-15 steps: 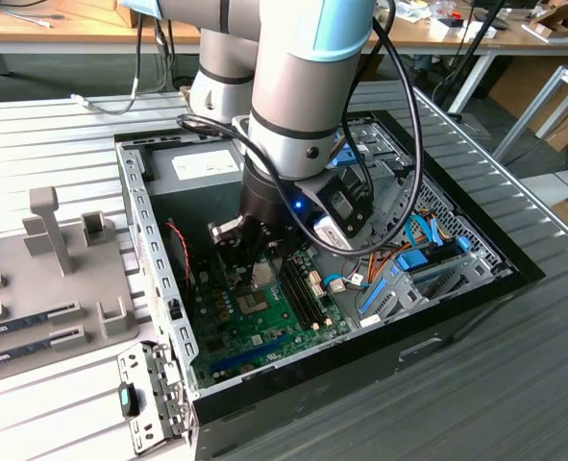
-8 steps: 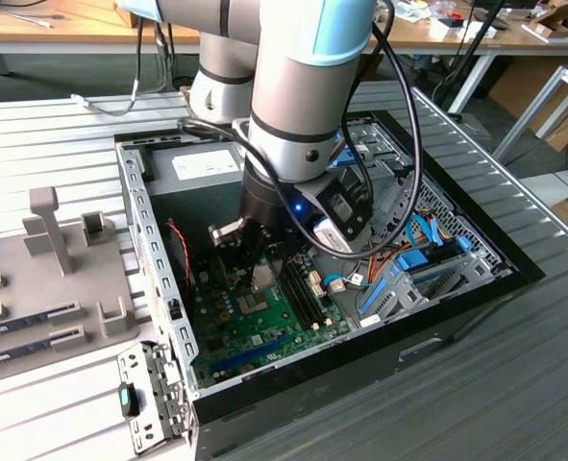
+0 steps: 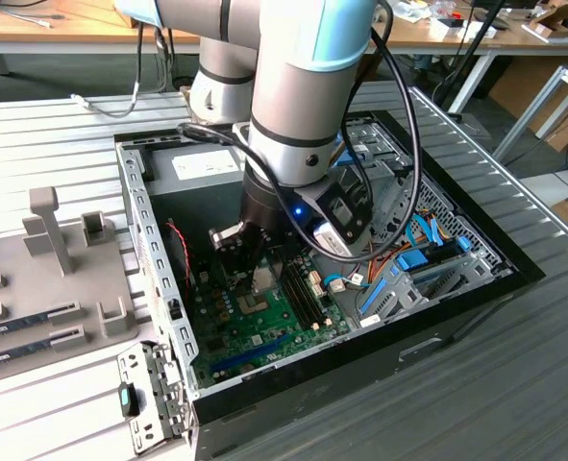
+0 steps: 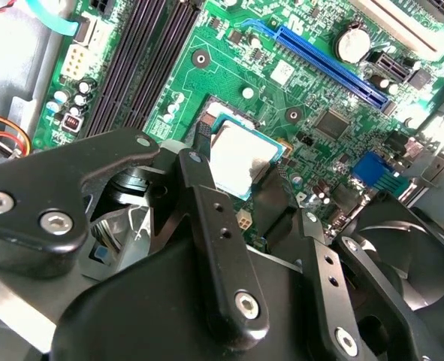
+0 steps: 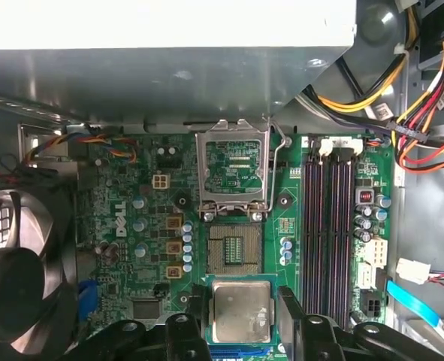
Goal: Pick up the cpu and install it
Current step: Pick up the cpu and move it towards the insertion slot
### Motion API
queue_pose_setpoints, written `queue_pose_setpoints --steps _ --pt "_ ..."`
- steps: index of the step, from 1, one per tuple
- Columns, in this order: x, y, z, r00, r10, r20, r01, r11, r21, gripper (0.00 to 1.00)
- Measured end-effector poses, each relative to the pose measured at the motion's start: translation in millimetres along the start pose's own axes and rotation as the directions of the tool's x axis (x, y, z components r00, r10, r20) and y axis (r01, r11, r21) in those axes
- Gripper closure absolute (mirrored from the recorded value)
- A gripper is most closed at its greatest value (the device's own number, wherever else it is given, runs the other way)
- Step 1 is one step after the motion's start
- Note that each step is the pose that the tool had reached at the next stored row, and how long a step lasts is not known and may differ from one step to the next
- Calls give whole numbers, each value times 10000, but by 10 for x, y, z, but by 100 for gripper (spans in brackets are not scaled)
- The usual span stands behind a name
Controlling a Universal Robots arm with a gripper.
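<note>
Hand [image 5: 243, 316]: closed on cpu [image 5: 240, 304] by two opposite edges, over motherboard [image 5: 124, 188] centre, just beside open socket [image 5: 235, 247]. Risk: tilted or offset seating could bend socket pins

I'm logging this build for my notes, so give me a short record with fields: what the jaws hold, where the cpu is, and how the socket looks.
jaws: shut on the cpu, gripping two opposite edges
cpu: metal top facing the first wrist view, held over the motherboard, not in the socket
socket: open, contact field bare
socket frame: flipped up
memory slots: dark, apparently no sticks in them
computer case: open, arm reaching inside
</note>
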State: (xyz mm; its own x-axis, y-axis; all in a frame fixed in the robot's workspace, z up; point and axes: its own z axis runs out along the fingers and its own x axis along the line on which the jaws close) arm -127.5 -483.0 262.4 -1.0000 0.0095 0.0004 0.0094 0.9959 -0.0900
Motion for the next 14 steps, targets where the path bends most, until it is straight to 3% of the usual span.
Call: queue_pose_setpoints --steps 14 --pt "-2 -19 59 10000 0 1 0 10000 74 53"
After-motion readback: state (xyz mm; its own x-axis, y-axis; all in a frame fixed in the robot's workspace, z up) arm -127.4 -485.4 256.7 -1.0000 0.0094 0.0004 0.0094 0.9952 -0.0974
